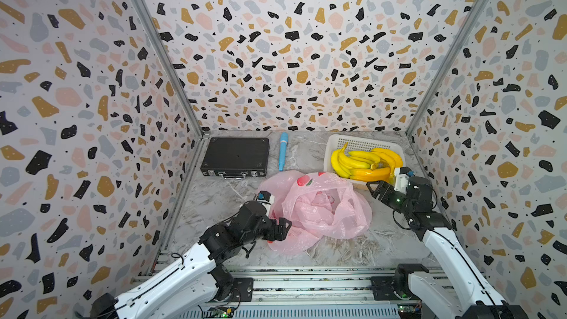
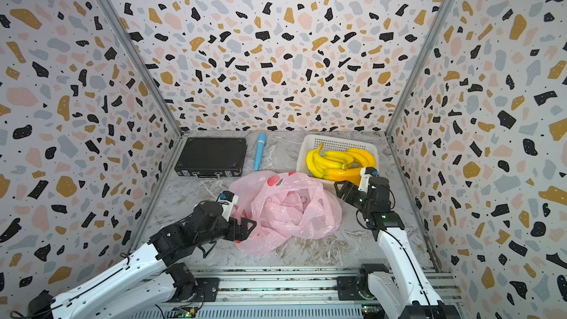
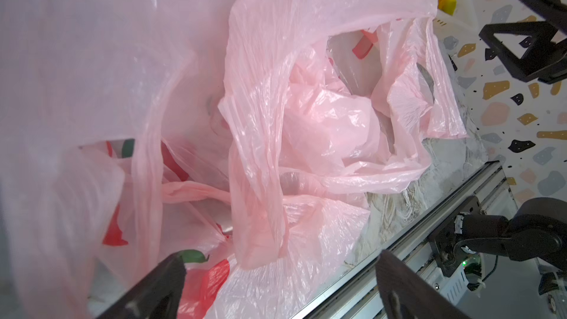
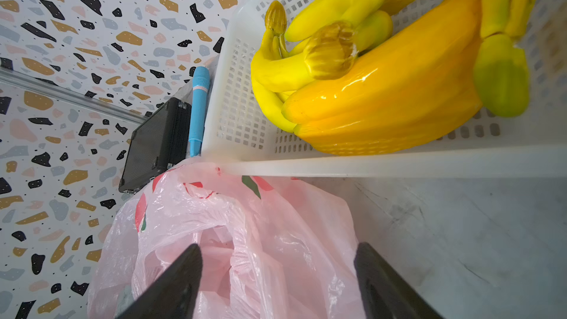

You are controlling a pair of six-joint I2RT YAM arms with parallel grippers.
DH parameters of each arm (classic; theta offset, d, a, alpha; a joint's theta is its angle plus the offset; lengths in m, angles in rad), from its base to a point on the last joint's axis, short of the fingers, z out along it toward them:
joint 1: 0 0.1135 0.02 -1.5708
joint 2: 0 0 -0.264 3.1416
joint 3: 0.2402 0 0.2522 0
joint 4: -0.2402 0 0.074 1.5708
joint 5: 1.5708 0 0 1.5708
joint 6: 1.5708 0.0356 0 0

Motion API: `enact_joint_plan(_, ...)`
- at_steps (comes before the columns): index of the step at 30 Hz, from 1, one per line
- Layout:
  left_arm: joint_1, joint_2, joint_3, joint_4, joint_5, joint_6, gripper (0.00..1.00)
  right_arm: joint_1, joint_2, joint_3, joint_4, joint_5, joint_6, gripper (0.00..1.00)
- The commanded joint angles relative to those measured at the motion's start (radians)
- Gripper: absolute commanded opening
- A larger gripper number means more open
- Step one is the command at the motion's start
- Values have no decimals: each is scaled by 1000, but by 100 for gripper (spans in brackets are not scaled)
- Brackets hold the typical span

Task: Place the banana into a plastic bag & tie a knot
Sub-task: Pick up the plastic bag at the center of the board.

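In a top view the bananas (image 1: 365, 161) lie in the basket (image 1: 362, 140), with the pink bag (image 1: 319, 207) on the surface (image 1: 306, 154) beside it. Left wrist: the left pincer (image 3: 282, 257) gapes empty, likely for the bag's rim. Right wrist: the right pincer (image 4: 279, 246) is spread, empty, near the bananas.

the left arm (image 1: 171, 274) reaches from its base at the near edge forward and inward. its white link slopes up to the left arm's wrist (image 1: 245, 222), black and bent level, so the left gripper (image 1: 282, 227) sits low and points toward the middle of the workspace. in the left wrist view its dark fingers (image 3: 153, 290) stand wide apart.

the right arm (image 1: 454, 259) climbs steeply from its own base, white link nearly upright. the right arm's wrist (image 1: 414, 194) is turned inward, and the right gripper (image 1: 372, 190) points toward the left side. its fingers (image 4: 178, 283) are spread as well, a clear gap between them. the two grippers are well apart, roughly facing each other.
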Motion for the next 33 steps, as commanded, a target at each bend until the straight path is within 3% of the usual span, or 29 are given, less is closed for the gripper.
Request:
enact_joint_plan(1,-53,45,-14,36,-100,-37,91,8,-5,-4,16,-1,4,78)
enact_joint_plan(10,-117,304,53,110,-161,54,75,17,4,-1,9,6,-2,74)
enact_joint_plan(15,-117,352,31,166,-179,53,64,17,2,4,2,14,-10,79)
enact_joint_plan(17,-117,374,37,179,-182,56,47,17,9,4,3,12,-11,84)
enact_joint_plan(19,-118,390,66,162,-183,59,20,19,19,5,4,8,-12,89)
enact_joint_plan(22,-117,380,137,79,-198,45,0,26,25,6,7,8,-16,100)
enact_joint_plan(33,-117,251,442,-277,-251,65,0,67,3,61,-69,48,-78,97)
